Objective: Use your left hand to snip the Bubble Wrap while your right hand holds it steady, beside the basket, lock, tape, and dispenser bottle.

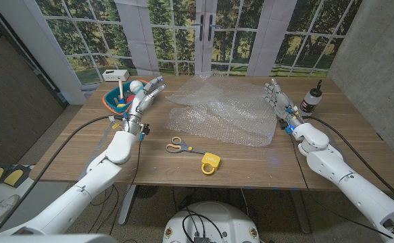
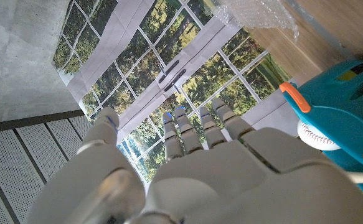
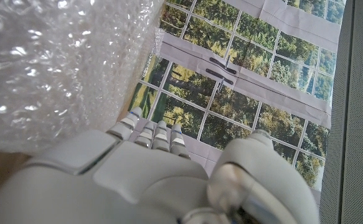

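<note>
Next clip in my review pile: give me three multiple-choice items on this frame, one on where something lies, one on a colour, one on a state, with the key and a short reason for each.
1. Where do the scissors lie?
A. inside the basket
B. on the table in front of the bubble wrap, beside the padlock
C. in the left hand

2. What colour is the padlock?
A. yellow
B. red
C. black

3. What is the left hand doing?
A. cutting the bubble wrap
B. gripping the scissors
C. holding nothing, fingers apart

Key:
1 B: the head view shows them on bare wood between the bubble wrap and the table's near edge.
2 A: its body is plainly yellow.
3 C: it is raised near the basket with fingers spread; the right hand is also empty.
</note>
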`<act>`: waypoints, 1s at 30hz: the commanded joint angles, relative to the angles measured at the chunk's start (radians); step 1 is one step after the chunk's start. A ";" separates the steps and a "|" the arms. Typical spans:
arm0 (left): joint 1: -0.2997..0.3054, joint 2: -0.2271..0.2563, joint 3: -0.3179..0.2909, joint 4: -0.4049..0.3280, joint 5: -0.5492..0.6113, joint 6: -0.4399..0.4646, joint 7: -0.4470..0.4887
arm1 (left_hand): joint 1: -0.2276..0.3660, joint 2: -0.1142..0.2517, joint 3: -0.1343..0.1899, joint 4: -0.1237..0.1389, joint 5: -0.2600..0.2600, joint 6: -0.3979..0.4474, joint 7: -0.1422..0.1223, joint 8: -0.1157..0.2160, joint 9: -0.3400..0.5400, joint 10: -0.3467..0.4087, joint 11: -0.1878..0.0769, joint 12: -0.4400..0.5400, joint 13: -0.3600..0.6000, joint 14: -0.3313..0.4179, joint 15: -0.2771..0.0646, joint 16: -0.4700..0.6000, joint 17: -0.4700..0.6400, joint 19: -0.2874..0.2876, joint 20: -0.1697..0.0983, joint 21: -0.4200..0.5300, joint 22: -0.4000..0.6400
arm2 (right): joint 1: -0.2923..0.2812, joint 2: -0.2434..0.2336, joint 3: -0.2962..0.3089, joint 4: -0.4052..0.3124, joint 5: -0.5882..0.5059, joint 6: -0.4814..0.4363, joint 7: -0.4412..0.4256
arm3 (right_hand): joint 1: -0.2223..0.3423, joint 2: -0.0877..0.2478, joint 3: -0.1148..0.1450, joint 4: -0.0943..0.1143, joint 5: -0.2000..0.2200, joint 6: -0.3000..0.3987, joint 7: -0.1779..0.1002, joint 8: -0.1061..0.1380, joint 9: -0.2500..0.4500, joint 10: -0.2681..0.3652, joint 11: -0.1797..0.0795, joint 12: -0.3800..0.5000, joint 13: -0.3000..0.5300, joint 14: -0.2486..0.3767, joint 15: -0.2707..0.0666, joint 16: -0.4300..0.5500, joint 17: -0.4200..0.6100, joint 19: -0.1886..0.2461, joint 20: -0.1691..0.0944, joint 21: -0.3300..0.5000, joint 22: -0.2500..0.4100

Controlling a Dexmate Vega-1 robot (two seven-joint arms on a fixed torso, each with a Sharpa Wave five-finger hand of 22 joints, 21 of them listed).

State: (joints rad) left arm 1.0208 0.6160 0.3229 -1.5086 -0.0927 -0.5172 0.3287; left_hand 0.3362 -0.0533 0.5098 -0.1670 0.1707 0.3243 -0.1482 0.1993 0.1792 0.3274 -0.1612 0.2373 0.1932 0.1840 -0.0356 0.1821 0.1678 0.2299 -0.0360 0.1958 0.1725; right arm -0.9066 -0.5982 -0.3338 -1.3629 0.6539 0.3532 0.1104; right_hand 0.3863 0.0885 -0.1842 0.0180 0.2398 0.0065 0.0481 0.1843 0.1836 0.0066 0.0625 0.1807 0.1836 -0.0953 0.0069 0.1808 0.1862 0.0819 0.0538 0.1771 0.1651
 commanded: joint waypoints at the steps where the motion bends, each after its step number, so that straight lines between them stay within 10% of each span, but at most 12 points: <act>1: 0.001 0.027 0.007 -0.018 0.086 0.022 0.020 | 0.015 -0.010 -0.008 0.000 0.005 0.024 -0.001 0.005 0.002 0.005 0.002 -0.003 0.001 -0.009 -0.143 -0.003 0.003 -0.005 -0.011 -0.002 0.002 | 0.000 -0.004 -0.003 0.006 -0.005 0.011 0.013 | 0.009 0.002 0.000 -0.008 -0.007 -0.008 0.000 -0.003 0.002 0.001 0.000 0.004 0.005 -0.007 -0.006 0.001 0.000 -0.005 0.000 0.001 0.005; 30: 0.005 0.081 0.022 -0.101 0.315 0.078 0.120 | 0.036 -0.031 -0.021 0.001 0.006 0.074 -0.016 0.011 0.004 0.056 -0.014 0.009 0.003 0.011 -0.157 0.003 0.004 -0.006 -0.010 -0.003 0.003 | -0.044 -0.043 0.016 -0.055 -0.037 0.015 -0.035 | 0.015 0.004 0.003 -0.013 -0.011 -0.004 0.000 0.004 0.002 0.005 0.005 0.011 0.004 -0.008 -0.005 0.006 0.000 -0.005 0.002 0.006 0.004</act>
State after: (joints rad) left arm 1.0204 0.6721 0.3401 -1.5711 0.1324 -0.4664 0.4126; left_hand 0.3625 -0.0797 0.4903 -0.1641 0.1707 0.3931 -0.1606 0.2041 0.1790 0.3726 -0.1767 0.2420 0.1930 0.1862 -0.0411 0.1821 0.1700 0.2246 -0.0413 0.1961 0.1725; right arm -0.9394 -0.6270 -0.3238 -1.4029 0.6308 0.3679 0.0878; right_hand 0.3900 0.0923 -0.1801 0.0139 0.2322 0.0014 0.0428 0.1843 0.1836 0.0068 0.0625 0.1820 0.1835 -0.1005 0.0017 0.1809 0.1863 0.0785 0.0502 0.1771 0.1651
